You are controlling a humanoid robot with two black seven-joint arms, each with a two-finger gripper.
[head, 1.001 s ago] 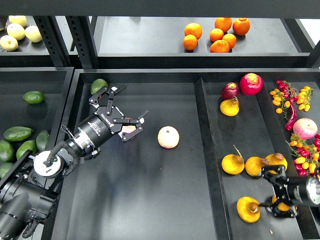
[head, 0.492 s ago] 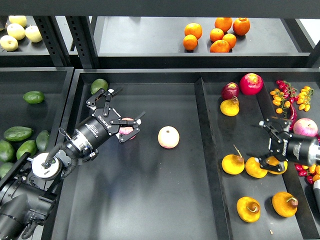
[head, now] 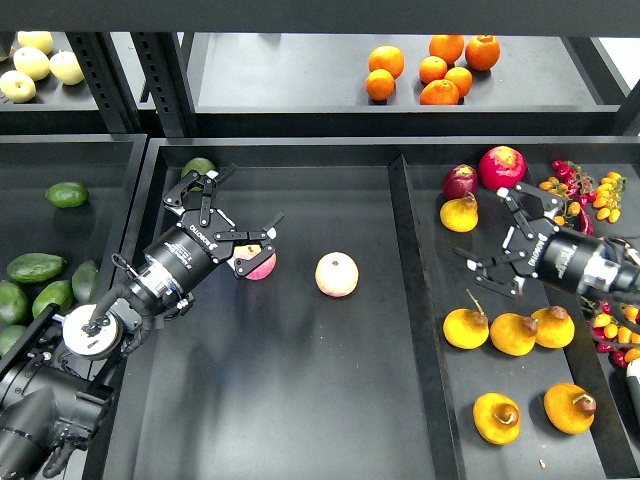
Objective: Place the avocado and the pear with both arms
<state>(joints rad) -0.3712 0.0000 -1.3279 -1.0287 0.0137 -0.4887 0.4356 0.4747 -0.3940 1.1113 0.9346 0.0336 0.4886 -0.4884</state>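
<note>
My left gripper [head: 254,196] is open and empty over the back left of the middle tray [head: 300,400]. A roundish green avocado [head: 198,166] lies just behind it in the tray's corner. Dark green elongated avocados [head: 35,267] lie in the left bin. My right gripper [head: 480,222] is open and empty over the right tray, just right of a yellow-orange pear [head: 459,213]. Three pears [head: 513,334] lie in a row below it, and two more pears [head: 571,408] lie nearer the front. I cannot tell which pear or avocado is the task's own.
Two pink-and-yellow apples lie in the middle tray, one [head: 258,264] under my left gripper's lower finger and one [head: 337,274] to its right. A red fruit [head: 502,167] and a dark red one [head: 461,181] lie in the right tray, and small tomatoes in the far-right bin. Oranges [head: 440,70] sit on the back shelf.
My right gripper left a pear at the front right of the right tray and moved up and left toward the back pear. My left gripper drew back slightly up and left.
</note>
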